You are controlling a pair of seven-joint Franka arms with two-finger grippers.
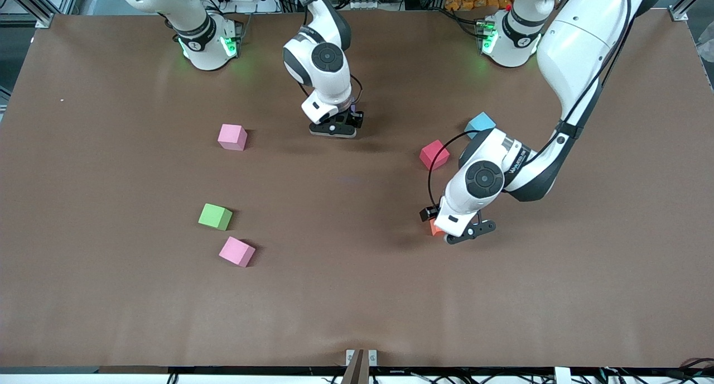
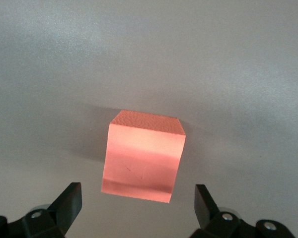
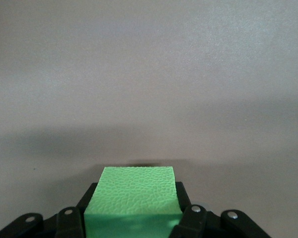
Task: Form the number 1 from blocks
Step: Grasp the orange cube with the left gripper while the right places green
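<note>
Gripping a green block between closed fingers, the right gripper sits low over the middle of the brown table, toward the robots' bases. The left gripper hangs with its fingers spread wide on either side of the orange block, not touching it. The red block lies farther from the front camera than the orange one, just beside a light blue cube. Toward the right arm's end, another green block rests between two pink cubes, close to the nearer one.
</note>
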